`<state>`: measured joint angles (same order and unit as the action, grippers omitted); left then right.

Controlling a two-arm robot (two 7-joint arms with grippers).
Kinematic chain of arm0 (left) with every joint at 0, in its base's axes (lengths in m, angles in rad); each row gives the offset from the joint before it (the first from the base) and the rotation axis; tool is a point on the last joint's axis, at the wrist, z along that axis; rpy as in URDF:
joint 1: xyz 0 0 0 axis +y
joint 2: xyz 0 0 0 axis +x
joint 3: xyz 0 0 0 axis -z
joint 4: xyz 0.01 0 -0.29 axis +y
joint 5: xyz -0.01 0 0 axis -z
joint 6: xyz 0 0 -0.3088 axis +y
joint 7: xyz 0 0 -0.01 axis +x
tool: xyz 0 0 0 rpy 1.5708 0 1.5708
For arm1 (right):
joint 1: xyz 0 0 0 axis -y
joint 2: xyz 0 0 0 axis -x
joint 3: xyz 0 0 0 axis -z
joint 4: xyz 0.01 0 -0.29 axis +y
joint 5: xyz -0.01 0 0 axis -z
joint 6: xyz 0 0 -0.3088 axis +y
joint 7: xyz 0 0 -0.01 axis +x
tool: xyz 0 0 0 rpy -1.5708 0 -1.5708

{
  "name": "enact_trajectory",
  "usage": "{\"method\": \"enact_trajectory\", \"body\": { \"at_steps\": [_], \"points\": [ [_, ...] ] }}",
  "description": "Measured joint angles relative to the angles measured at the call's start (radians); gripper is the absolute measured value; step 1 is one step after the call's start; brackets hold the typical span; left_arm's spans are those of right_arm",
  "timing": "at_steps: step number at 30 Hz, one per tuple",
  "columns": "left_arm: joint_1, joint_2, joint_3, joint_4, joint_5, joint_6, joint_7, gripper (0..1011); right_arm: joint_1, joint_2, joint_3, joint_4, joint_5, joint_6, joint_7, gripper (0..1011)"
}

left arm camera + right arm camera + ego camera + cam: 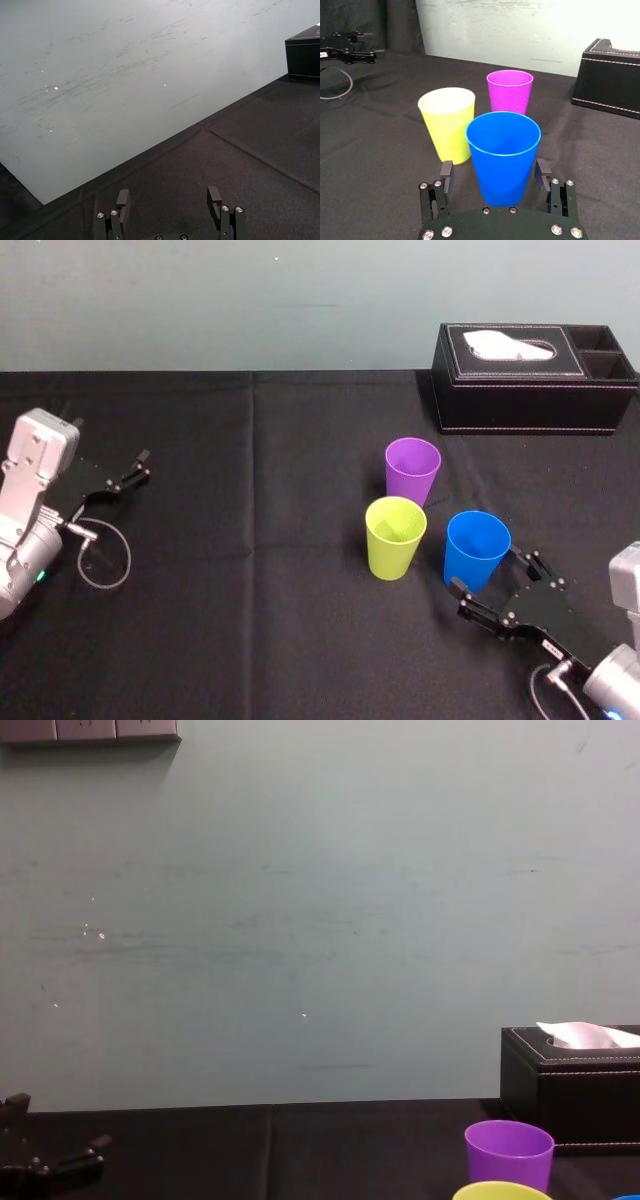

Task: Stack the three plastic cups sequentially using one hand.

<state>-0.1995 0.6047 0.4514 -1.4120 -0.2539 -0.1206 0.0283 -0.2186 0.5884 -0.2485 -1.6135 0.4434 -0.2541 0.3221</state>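
Head view: three cups stand upright on the black table [250, 570]. The purple cup [412, 470] is at 12 o'clock from the yellow-green cup [395, 537], and the blue cup [476, 548] is at 3 o'clock from it, just beside. The right gripper [497, 577] reaches in from 5 o'clock, its jaws spread to either side of the blue cup's base. The left gripper [108, 445] lies well apart at 9 o'clock, jaws spread. A black tissue box [530, 380] sits at 1 o'clock from the purple cup.

Left wrist view: the jaws stand spread over bare table, with nothing between them.

Right wrist view: the blue cup stands between the spread jaws with a gap on each side. The other two cups stand beyond it.

Chest view: the purple cup stands before the tissue box, and the yellow-green rim shows at 6 o'clock from it.
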Motion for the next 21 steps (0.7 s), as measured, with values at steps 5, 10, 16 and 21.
{"method": "enact_trajectory", "body": {
  "at_steps": [5,10,16,21],
  "points": [
    [0.0,0.0,0.0,0.0,0.0,0.0,0.0,1011,0.025,-0.022,-0.003,0.019,-0.029,-0.003,-0.003,1000],
    [0.0,0.0,0.0,0.0,0.0,0.0,0.0,1011,0.047,-0.042,-0.004,0.033,-0.051,-0.006,-0.001,1000],
    [0.0,0.0,0.0,0.0,0.0,0.0,0.0,1011,0.073,-0.072,-0.004,0.046,-0.077,-0.007,0.0,1000],
    [0.0,0.0,0.0,0.0,0.0,0.0,0.0,1011,0.089,-0.094,0.001,0.054,-0.093,-0.003,-0.002,1000]
  ]
}}
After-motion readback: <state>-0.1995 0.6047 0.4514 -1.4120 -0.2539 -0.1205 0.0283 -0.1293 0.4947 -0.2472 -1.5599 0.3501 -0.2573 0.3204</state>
